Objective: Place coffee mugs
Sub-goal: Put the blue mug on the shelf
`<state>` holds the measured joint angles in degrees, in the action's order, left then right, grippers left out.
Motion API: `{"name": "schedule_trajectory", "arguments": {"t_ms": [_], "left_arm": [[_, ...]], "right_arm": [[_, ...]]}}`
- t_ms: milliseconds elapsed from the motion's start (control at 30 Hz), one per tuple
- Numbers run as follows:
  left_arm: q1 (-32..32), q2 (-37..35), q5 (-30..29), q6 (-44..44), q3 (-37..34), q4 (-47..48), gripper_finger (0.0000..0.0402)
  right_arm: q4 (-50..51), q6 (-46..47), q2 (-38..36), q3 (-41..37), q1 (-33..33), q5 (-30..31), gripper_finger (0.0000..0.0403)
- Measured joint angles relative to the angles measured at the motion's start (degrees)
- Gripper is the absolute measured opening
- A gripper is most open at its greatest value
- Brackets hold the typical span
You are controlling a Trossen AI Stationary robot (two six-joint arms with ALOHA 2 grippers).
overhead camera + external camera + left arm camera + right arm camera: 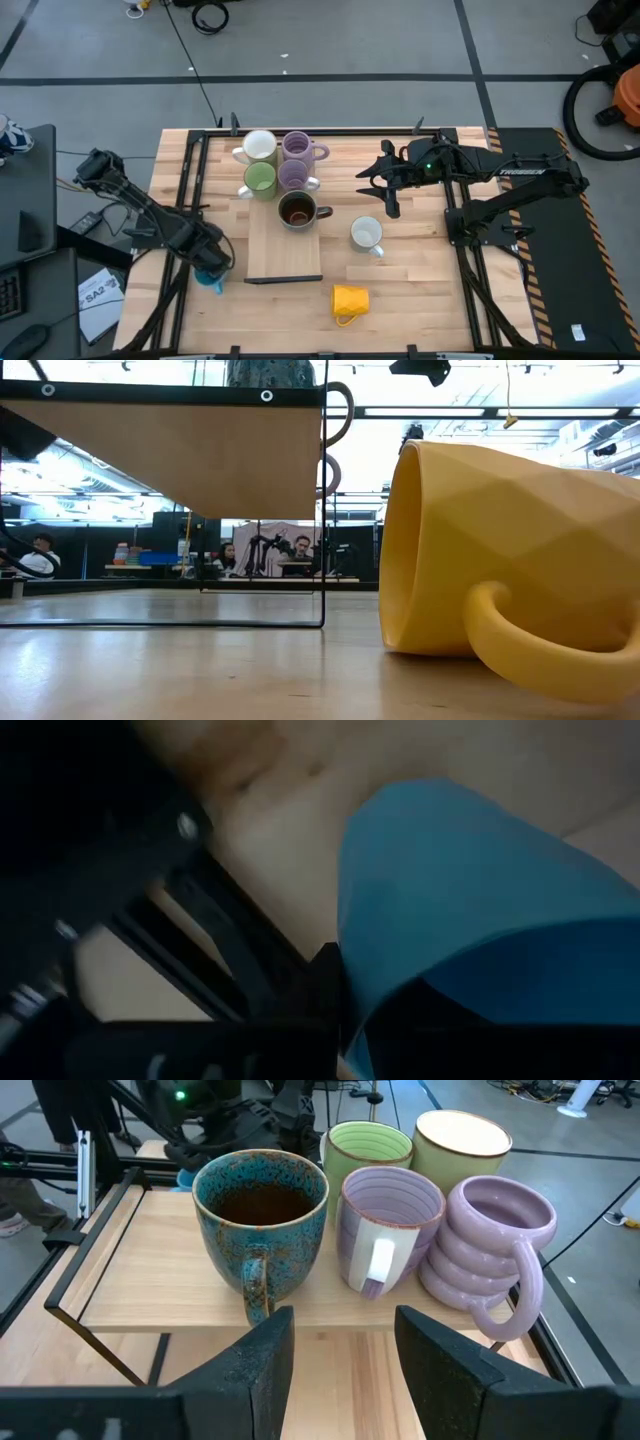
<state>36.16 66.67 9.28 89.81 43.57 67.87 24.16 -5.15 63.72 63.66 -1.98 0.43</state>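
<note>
Mugs here are rigid, glazed, chip-prone — grip the wall, not the handle. Left gripper (211, 266) clenches the blue mug (209, 272) at the table's (420, 300) left edge; right gripper (385, 190) hangs released above the white mug (366, 234).

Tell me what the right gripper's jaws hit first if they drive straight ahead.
Probably the wooden shelf edge, then the striped lavender ceramic mug. The right gripper has open jaws; depth is unclear.

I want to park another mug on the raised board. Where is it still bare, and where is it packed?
The raised board is bare along its near half, between the dark speckled mug and its front edge. The far end is packed: white mug, green mug and two purple mugs stand close together.
</note>
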Motion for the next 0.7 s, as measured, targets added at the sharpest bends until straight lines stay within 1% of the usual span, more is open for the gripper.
{"name": "schedule_trajectory", "arguments": {"t_ms": [200, 433, 567, 700], "left_arm": [[-5.79, -0.04, -4.77, -15.85, 0.02, 0.25, 0.0035], [-10.63, -0.04, -6.37, -29.97, 0.02, 0.16, 0.0036], [-12.15, -0.02, -6.47, -35.00, 0.02, 0.12, 0.0036], [-13.22, 0.00, -6.52, -37.80, 0.02, -0.13, 0.0036]], "right_arm": [[0.00, 0.00, 0.00, 0.00, 0.00, 0.00, 0.0181], [-0.02, 0.00, 0.00, 0.00, 0.00, 0.00, 0.0181], [0.00, 0.00, 0.00, 0.00, 0.00, 0.00, 0.0181], [-0.02, 0.00, 0.00, 0.00, 0.00, 0.00, 0.0181]]}}
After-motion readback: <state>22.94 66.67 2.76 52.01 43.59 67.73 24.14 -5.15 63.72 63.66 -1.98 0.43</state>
